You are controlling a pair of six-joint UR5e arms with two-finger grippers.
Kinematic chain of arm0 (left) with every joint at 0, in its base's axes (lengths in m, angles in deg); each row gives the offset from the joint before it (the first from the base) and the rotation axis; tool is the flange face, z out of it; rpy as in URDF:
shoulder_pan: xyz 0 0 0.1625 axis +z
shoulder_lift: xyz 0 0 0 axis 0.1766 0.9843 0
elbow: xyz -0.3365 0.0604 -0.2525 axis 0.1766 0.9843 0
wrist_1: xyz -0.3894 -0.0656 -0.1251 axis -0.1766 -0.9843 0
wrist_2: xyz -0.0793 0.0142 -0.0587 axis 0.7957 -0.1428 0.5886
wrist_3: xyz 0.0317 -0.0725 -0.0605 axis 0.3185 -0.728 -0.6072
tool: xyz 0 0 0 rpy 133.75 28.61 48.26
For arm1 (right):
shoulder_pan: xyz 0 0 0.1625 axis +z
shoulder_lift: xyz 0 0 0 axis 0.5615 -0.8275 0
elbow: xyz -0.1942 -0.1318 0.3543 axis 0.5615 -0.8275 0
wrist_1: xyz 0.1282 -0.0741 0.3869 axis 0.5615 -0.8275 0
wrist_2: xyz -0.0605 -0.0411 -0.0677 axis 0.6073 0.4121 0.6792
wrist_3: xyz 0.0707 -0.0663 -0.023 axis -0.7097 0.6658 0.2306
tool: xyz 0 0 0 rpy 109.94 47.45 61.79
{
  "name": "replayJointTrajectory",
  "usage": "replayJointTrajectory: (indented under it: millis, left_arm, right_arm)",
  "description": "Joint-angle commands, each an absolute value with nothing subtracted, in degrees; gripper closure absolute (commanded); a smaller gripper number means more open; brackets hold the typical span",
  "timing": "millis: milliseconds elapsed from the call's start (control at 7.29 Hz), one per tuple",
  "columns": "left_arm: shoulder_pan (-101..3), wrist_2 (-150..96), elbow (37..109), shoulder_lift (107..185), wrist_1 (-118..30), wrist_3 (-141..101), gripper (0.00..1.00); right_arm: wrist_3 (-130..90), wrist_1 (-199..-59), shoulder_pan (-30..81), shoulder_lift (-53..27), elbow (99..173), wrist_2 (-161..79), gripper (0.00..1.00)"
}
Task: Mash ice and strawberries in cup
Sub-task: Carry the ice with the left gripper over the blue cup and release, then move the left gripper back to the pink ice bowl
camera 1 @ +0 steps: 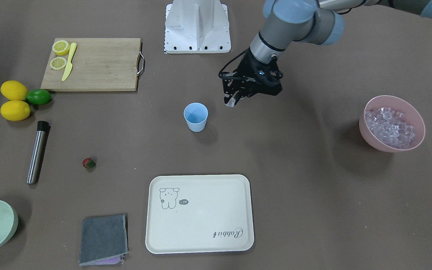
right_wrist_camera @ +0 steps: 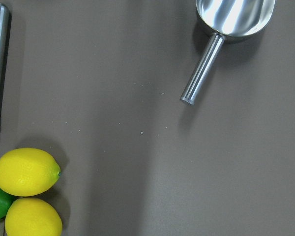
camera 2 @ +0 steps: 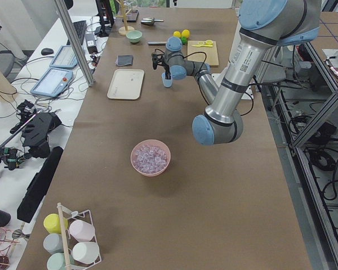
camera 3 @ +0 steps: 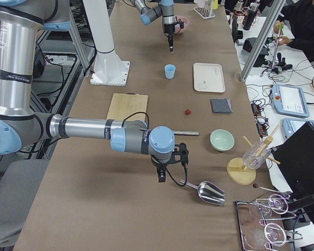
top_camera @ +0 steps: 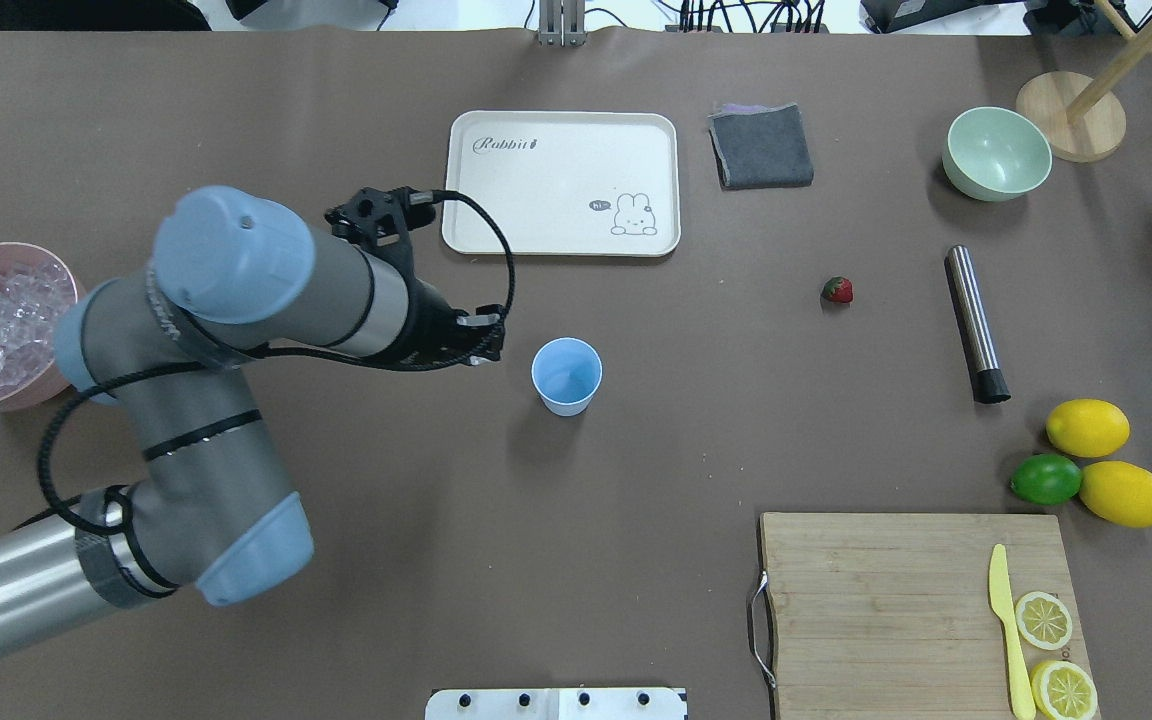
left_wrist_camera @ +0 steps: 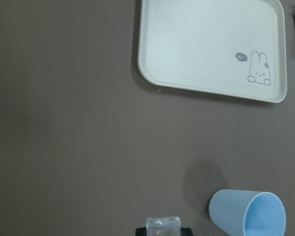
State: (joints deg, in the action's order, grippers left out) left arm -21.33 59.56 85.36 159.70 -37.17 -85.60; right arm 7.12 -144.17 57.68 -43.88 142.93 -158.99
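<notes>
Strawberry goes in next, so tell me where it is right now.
In the overhead view the strawberry lies on the robot's right half of the table, between the cream tray and the steel rod.

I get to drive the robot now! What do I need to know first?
Left gripper: shut on one ice cube, held in the air beside the cup, not over it.
Right gripper: far off near the scoop; it is open.
Cup looks empty. More ice is in the pink bowl. Strawberry and metal rod lie on the table.
Done: one cube grabbed.
Left: drop in ice, add strawberry, mash.
</notes>
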Motion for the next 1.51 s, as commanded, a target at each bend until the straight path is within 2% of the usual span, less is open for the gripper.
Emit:
replayJointTrajectory:
  millis: [0,274,412,549,686,960,1372]
  left_arm:
    - [-18.0,55.7,80.7,166.6,-35.2,-87.9,1.0]
    - [-17.9,55.5,78.2,167.6,-35.4,-87.8,1.0]
    - [-17.8,53.8,78.0,167.8,-35.4,-87.4,0.66]
    - [-17.7,53.5,77.9,167.9,-35.3,-86.1,0.18]
    - [-17.7,53.5,77.9,167.8,-35.0,-86.0,0.04]
    - [-19.9,54.5,79.5,166.4,-32.5,-84.2,0.04]
    - [-30.1,65.1,88.4,152.4,-27.1,-68.5,0.05]
  right_arm:
    - [7.2,-144.2,57.7,-44.0,142.9,-159.4,0.0]
    - [7.1,-144.2,57.7,-44.1,142.9,-159.5,0.0]
    - [7.2,-144.2,57.7,-44.1,142.9,-159.4,0.0]
    - [7.2,-144.2,57.7,-44.1,142.9,-159.4,0.0]
    - [7.1,-144.2,57.7,-44.2,142.8,-159.4,0.0]
    - [7.1,-144.2,57.7,-44.2,143.0,-159.5,0.0]
    - [7.1,-144.2,57.7,-44.2,143.0,-159.8,0.0]
